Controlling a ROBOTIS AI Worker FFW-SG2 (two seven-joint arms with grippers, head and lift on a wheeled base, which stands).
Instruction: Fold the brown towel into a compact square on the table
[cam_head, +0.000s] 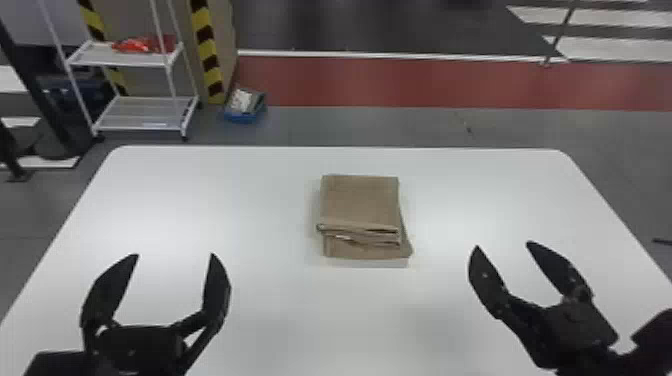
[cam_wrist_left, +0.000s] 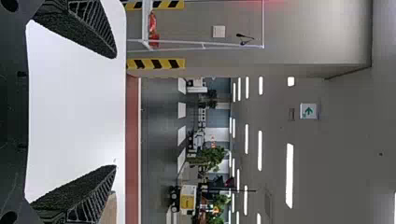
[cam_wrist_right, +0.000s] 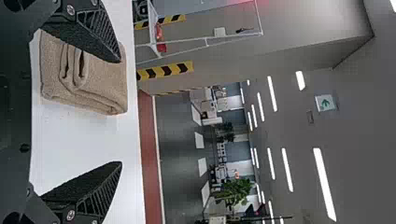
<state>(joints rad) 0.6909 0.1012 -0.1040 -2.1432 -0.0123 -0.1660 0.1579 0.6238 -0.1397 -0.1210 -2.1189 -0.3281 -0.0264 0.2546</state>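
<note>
The brown towel (cam_head: 360, 202) lies folded in a small stacked bundle near the middle of the table, its layered edges toward the robot and a lower layer sticking out at the near right corner. To its left and nearer the robot, my left gripper (cam_head: 175, 256) stands open and touches nothing. My right gripper (cam_head: 502, 245) is open too, to the towel's right. The left wrist view has my left gripper (cam_wrist_left: 116, 112) with a corner of the towel (cam_wrist_left: 109, 210) past one finger. In the right wrist view, one finger of my right gripper (cam_wrist_right: 121, 112) partly covers the towel (cam_wrist_right: 100, 81).
The white table (cam_head: 200, 200) has rounded far corners. Beyond it on the floor stand a white shelf rack (cam_head: 145, 112) with a red item, a striped pillar (cam_head: 206, 50) and a small blue box (cam_head: 245, 106).
</note>
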